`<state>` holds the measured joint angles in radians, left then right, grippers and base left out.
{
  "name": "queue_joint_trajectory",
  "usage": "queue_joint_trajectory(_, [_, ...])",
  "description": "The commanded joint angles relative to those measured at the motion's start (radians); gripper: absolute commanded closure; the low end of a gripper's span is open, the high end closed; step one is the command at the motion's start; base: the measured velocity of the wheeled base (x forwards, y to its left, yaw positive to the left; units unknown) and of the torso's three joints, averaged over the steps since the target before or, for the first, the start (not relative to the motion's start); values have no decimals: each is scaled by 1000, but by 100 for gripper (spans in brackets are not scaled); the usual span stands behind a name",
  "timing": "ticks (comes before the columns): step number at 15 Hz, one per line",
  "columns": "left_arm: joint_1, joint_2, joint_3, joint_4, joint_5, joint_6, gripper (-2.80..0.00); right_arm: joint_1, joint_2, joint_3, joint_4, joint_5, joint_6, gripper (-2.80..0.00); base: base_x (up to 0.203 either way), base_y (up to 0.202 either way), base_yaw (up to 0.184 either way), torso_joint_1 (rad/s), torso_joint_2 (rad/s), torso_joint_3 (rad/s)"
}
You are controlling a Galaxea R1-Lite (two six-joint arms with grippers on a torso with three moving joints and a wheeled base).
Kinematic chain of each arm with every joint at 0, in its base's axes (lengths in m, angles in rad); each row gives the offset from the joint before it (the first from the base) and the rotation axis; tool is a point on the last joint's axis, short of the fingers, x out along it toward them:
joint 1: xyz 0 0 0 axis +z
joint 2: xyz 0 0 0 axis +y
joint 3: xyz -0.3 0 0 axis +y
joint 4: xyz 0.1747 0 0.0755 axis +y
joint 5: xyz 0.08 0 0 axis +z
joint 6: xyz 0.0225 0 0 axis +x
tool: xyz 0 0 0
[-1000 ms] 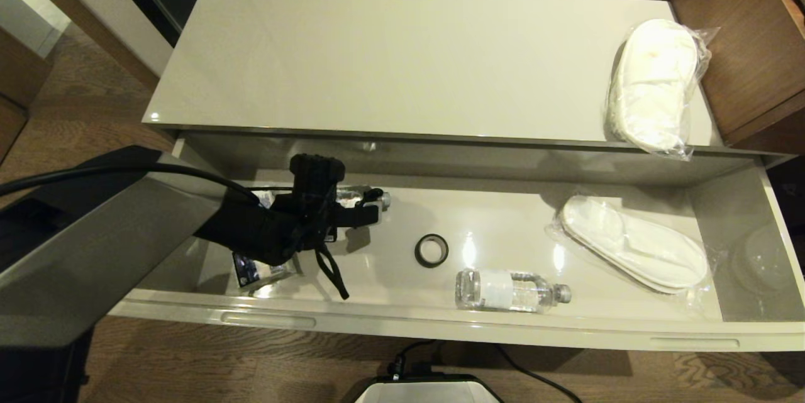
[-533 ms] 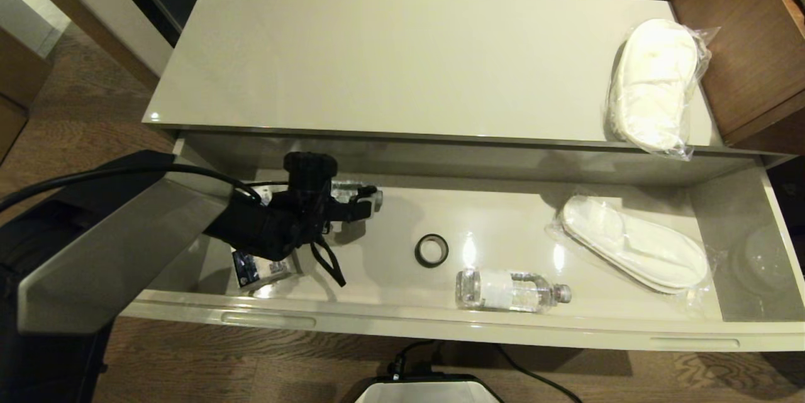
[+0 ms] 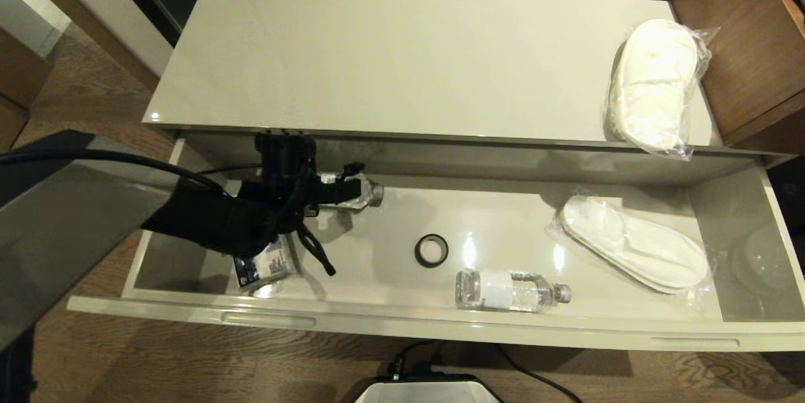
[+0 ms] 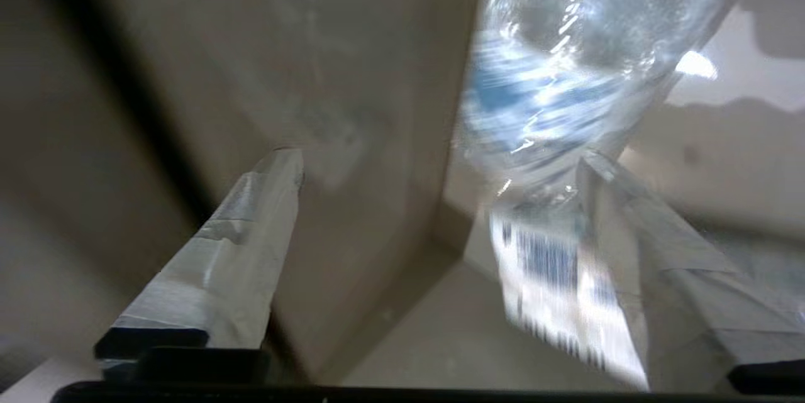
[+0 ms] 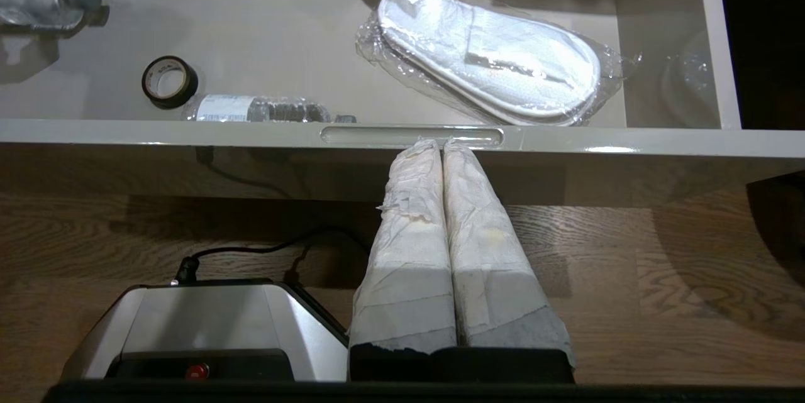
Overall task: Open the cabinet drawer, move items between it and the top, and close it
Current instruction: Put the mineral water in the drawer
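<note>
The cabinet drawer (image 3: 402, 324) stands pulled out below the top (image 3: 390, 57). My left gripper (image 3: 347, 185) is open at the drawer's back left, fingers (image 4: 251, 246) wide apart. A clear water bottle (image 3: 358, 194) lies on its side there, against one finger (image 4: 635, 246) and not clamped. A second bottle (image 3: 512, 290) lies near the front panel. One wrapped slipper pair (image 3: 635, 244) is in the drawer, another (image 3: 654, 85) on the top's right end. My right gripper (image 5: 440, 142) is shut, parked just before the front panel's handle slot (image 5: 352, 136).
A black ring (image 3: 431, 250) lies mid-drawer. A white-and-blue tissue pack (image 3: 264, 268) sits under my left arm. Something clear and round (image 3: 764, 258) is at the drawer's right end. A brown wooden unit (image 3: 748, 44) borders the top's right; my base (image 5: 207, 327) and a cable are on the floor.
My left gripper has opened and let go of the bottle, which now lies at the drawer's back left. The arm has drawn back to the left and toward the drawer's rear.
</note>
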<state>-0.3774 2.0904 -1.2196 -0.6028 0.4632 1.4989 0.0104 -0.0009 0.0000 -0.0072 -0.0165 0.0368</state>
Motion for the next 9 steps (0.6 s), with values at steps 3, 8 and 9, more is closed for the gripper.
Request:
queue_joint_trajectory(3, [-9,-167,116,12,23,6,-280,0,-16,3,0,0,0,0,0,0,0,0,0,0])
queue_joint_trajectory(8, [-30,-154,203,-6,50,9,-280,0,-16,3,0,0,0,0,0,0,0,0,0,0])
queue_joint_trajectory(9, [-33,-132,204,-9,63,9,-280,0,-16,3,0,0,0,0,0,0,0,0,0,0])
